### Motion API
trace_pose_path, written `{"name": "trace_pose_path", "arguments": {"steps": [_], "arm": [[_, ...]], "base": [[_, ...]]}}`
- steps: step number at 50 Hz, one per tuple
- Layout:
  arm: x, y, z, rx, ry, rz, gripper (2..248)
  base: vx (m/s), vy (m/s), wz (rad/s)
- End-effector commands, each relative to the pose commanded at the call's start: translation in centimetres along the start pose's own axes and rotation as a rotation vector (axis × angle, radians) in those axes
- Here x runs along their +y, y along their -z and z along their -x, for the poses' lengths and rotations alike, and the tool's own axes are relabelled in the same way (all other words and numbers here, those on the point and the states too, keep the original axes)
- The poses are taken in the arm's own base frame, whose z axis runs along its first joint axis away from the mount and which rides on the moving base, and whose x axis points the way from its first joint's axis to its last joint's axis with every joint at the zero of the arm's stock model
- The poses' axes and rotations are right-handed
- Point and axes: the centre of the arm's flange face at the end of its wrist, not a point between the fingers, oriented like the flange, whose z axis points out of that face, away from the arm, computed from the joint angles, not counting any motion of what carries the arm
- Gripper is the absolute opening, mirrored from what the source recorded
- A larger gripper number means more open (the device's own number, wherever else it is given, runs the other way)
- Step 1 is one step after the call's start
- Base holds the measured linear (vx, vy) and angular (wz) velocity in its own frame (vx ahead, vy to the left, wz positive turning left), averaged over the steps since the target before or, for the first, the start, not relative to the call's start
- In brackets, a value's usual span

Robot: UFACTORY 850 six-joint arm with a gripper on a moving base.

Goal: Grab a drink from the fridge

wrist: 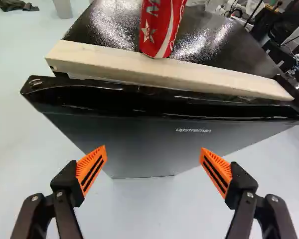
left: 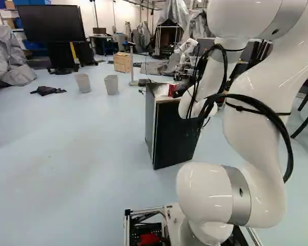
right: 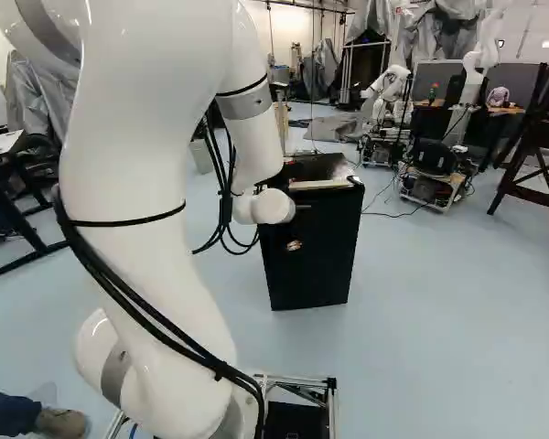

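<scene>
The fridge door (wrist: 139, 137) blocks entry, with free space before it.

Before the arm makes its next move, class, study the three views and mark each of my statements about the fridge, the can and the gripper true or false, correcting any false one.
1. The gripper is open and holds nothing. True.
2. The red can lies on the floor. False: the red can stands on top of the fridge.
3. A pale wooden strip runs along the front of the fridge's top. True.
4. The gripper's pads are green. False: the pads are orange.
5. From the gripper, the wooden strip is beyond the can. False: the can is beyond the strip.
</scene>
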Motion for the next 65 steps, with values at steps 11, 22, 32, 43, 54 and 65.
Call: {"name": "trace_pose_path", "arguments": {"steps": [11,22,32,43,54,65], "arm": [[0.0,-0.6,-0.4,0.005,0.005,-0.004,247],[0.0,-1.2,-0.8,0.008,0.008,-0.006,247],[0.1,-1.6,-1.0,0.011,0.010,-0.007,247],[0.2,-2.0,-1.3,0.014,0.012,-0.008,247],[0.3,-2.4,-1.5,0.017,0.014,-0.009,247],[0.3,-2.9,-1.8,0.020,0.016,-0.009,247]], "base": [[0.000,0.000,0.000],[0.000,0.000,0.000],[0.000,0.000,0.000],[0.000,0.000,0.000],[0.000,0.000,0.000],[0.000,0.000,0.000]]}}
